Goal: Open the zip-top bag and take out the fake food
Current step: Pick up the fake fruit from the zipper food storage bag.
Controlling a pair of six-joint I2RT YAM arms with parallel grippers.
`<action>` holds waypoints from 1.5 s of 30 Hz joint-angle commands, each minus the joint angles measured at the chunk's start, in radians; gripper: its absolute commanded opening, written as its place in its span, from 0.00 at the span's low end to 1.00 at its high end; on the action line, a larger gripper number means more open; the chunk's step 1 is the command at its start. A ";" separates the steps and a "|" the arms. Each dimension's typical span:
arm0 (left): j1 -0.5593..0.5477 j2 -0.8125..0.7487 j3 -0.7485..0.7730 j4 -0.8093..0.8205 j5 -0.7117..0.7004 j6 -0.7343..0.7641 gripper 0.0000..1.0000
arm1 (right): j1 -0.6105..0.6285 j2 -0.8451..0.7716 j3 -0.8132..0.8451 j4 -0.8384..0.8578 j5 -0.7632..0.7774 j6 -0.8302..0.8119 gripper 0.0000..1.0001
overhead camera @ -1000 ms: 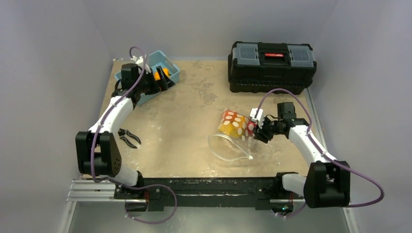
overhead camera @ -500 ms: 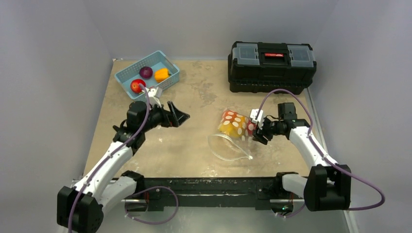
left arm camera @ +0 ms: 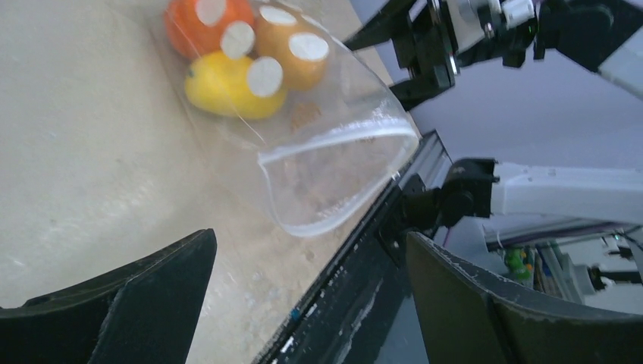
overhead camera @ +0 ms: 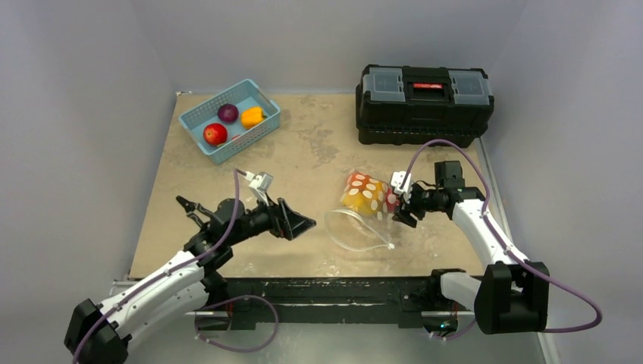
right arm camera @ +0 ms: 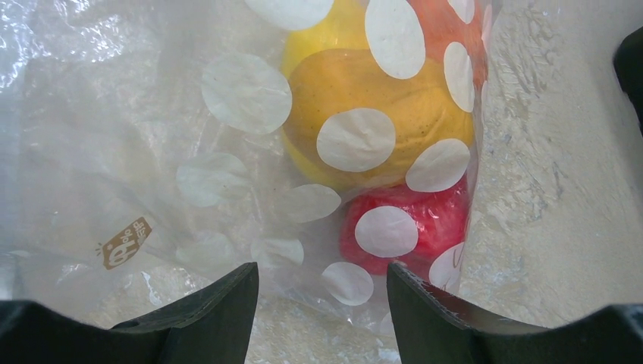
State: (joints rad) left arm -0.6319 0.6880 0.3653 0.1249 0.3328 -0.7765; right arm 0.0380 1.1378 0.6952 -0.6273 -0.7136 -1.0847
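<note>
Zip-top bag [overhead camera: 362, 208] lies between left jaws, spread wide, and right jaws, parted at its filled end.

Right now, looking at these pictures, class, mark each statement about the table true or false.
1. The zip-top bag lies with its mouth open. True.
2. The light-blue basket holds three pieces of fake food. True.
3. The left tool grips a fruit. False: it is open and empty, short of the bag.
4. The bag is empty. False: yellow, orange and red pieces are inside.
5. The black toolbox stands open. False: its lid is shut.
</note>
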 commanded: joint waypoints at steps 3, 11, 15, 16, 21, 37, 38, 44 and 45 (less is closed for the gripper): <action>-0.247 0.051 -0.023 0.203 -0.193 -0.042 0.94 | -0.005 -0.018 0.020 -0.004 -0.054 -0.011 0.62; -0.457 0.253 -0.048 0.486 -0.399 -0.026 0.93 | -0.011 -0.042 0.023 0.045 -0.084 0.059 0.61; -0.535 0.386 -0.022 0.608 -0.475 -0.027 0.91 | -0.015 -0.056 0.021 0.077 -0.105 0.108 0.61; -0.553 0.421 -0.007 0.631 -0.489 -0.023 0.91 | -0.016 -0.060 0.022 0.083 -0.110 0.120 0.61; -0.628 0.570 0.039 0.763 -0.588 0.067 0.89 | -0.016 -0.073 0.019 0.142 -0.152 0.198 0.61; -0.698 1.015 0.049 1.300 -0.831 0.805 0.87 | -0.016 -0.080 0.061 0.448 -0.033 0.709 0.40; -0.698 1.027 0.060 1.300 -0.835 0.838 0.87 | -0.015 -0.072 0.062 0.463 -0.021 0.727 0.38; -0.698 1.083 0.135 1.299 -0.866 0.992 0.75 | 0.014 0.015 0.088 0.526 0.041 0.784 0.34; -0.698 1.091 0.143 1.299 -0.867 1.007 0.74 | 0.022 0.035 0.096 0.526 0.049 0.791 0.33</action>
State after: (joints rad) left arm -1.3247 1.7527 0.4534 1.3338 -0.5030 0.0837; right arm 0.0349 1.1156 0.7311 -0.1734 -0.7204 -0.3706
